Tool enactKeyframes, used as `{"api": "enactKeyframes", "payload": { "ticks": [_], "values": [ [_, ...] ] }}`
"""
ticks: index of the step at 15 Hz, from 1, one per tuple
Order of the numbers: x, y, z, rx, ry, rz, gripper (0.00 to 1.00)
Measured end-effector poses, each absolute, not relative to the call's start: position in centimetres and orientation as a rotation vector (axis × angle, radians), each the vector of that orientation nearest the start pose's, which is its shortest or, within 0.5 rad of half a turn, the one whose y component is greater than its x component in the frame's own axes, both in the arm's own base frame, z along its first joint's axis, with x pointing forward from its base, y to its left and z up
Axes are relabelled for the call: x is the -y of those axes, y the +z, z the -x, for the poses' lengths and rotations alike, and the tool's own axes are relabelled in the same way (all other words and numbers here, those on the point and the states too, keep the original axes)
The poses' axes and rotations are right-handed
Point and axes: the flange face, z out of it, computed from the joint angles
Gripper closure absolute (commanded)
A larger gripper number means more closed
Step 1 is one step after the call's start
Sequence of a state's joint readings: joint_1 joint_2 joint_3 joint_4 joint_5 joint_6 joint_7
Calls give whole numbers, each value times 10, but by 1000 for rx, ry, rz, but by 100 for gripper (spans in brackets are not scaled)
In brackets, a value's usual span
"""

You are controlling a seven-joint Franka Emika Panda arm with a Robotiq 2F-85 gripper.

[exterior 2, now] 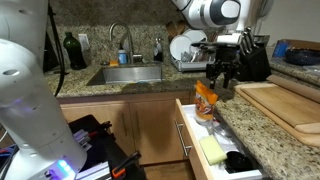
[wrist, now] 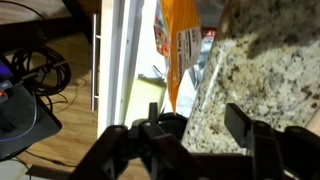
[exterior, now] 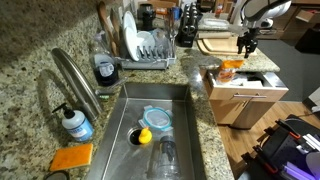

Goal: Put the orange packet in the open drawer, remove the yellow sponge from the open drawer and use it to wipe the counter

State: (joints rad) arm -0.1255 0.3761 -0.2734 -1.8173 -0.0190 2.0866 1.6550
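Note:
The orange packet (exterior 2: 206, 98) stands upright in the open drawer (exterior 2: 184, 137), against the counter edge. It also shows in an exterior view (exterior: 231, 67) and in the wrist view (wrist: 175, 40). My gripper (exterior 2: 222, 72) hangs just above the packet, open and empty; it also shows in an exterior view (exterior: 245, 43). In the wrist view both fingers (wrist: 200, 125) are spread apart, the left over the open drawer and the right over the speckled granite counter (wrist: 255, 80). The yellow sponge (exterior 2: 212, 150) lies flat inside the drawer, nearer the front. The drawer front shows in an exterior view (exterior: 247, 107).
A steel sink (exterior: 150, 120) holds a yellow item, a blue lid and a glass. A dish rack (exterior: 150, 45) stands behind it, and an orange flat sponge (exterior: 72, 157) and a soap bottle (exterior: 76, 123) beside it. A wooden cutting board (exterior 2: 285, 100) lies on the counter. A dark object (exterior 2: 238, 160) lies in the drawer.

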Motion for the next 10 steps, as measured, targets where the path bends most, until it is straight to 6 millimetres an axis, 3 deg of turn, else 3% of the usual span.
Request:
{"api": "enactKeyframes", "payload": {
  "ticks": [3,5,8,10],
  "values": [
    [242,362,-563,-2811,-46,1707,0],
    [229,372,-545,-2761,5,1705,0],
    [203,366,-517,-2677,67,1766,0],
    [197,351,-494,-2674,96,1798,0]
  ]
}}
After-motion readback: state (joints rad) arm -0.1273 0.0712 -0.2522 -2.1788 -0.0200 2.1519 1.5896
